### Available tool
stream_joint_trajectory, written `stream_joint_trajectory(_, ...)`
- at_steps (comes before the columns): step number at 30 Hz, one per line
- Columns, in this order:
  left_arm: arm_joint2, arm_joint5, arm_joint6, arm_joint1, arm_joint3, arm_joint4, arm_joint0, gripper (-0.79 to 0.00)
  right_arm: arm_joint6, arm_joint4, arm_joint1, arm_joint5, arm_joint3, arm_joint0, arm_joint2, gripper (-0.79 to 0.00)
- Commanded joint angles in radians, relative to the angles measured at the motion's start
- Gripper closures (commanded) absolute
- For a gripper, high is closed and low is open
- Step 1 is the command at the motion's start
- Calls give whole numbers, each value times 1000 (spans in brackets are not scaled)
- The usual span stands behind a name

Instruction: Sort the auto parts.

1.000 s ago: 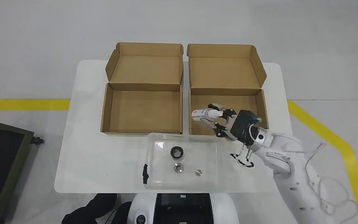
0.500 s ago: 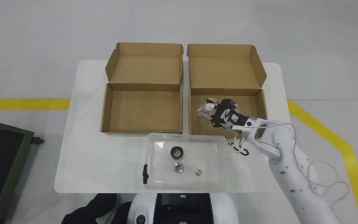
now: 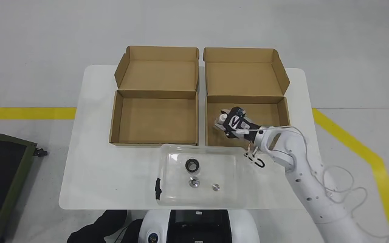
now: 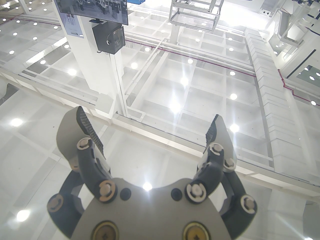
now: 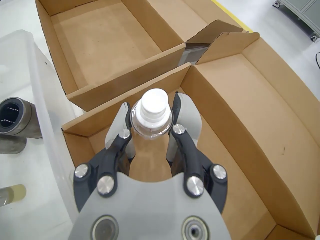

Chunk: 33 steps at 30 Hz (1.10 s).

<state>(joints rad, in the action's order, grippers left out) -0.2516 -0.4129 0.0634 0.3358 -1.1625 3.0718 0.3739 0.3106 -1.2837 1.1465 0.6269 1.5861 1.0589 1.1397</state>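
Observation:
My right gripper (image 5: 151,112) (image 3: 225,119) is shut on a small clear bottle with a white cap (image 5: 152,116) (image 3: 222,116). It holds the bottle inside the right cardboard box (image 3: 276,124) (image 5: 252,106), near the box's near-left corner. The left cardboard box (image 3: 155,120) (image 5: 105,41) beside it holds nothing. In the clear plastic bin (image 3: 173,191) lie a dark metal cylinder (image 3: 193,164) (image 5: 13,119) and two smaller silver parts (image 3: 194,182) (image 3: 215,187). My left gripper (image 4: 150,121) stands open and points up at a ceiling, with nothing between its fingers.
The white table (image 3: 91,152) carries both boxes at the back and the bin at the front. Each box has its lid flap folded back. Yellow floor tape (image 3: 36,113) runs past both sides of the table.
My right gripper has carried the bottle left and down over the right box. The parts in the bin have not moved.

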Motion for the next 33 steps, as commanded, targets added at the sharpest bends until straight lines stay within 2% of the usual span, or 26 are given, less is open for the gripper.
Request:
stream_joint_trajectory(1, 0, 0, 0, 0, 0, 0, 0, -785, -3, 1, 2, -3, -9, -6, -6, -308)
stream_joint_trajectory(6, 0, 0, 0, 0, 0, 0, 0, -785, 4, -3, 4, -10, -32, -19, -19, -443)
stream_joint_trajectory(7, 0, 0, 0, 0, 0, 0, 0, -785, 5, -2, 5, -10, -34, -21, -20, -508)
stream_joint_trajectory(8, 0, 0, 0, 0, 0, 0, 0, -785, 7, -1, 5, -10, -38, -22, -22, -610)
stream_joint_trajectory(9, 0, 0, 0, 0, 0, 0, 0, -785, 8, 1, 5, -10, -40, -24, -23, -785)
stream_joint_trajectory(14, 0, 0, 0, 0, 0, 0, 0, -785, 11, 15, 4, -13, -10, -22, -11, -785)
stream_joint_trajectory(19, 0, 0, 0, 0, 0, 0, 0, -785, 38, 32, -10, -4, 116, 25, 49, -785)
stream_joint_trajectory(25, 0, 0, 0, 0, 0, 0, 0, -785, 124, 70, -34, 105, 316, 113, 123, -785)
stream_joint_trajectory(33, 0, 0, 0, 0, 0, 0, 0, -785, 268, 121, -66, 227, 547, 289, 203, -785)
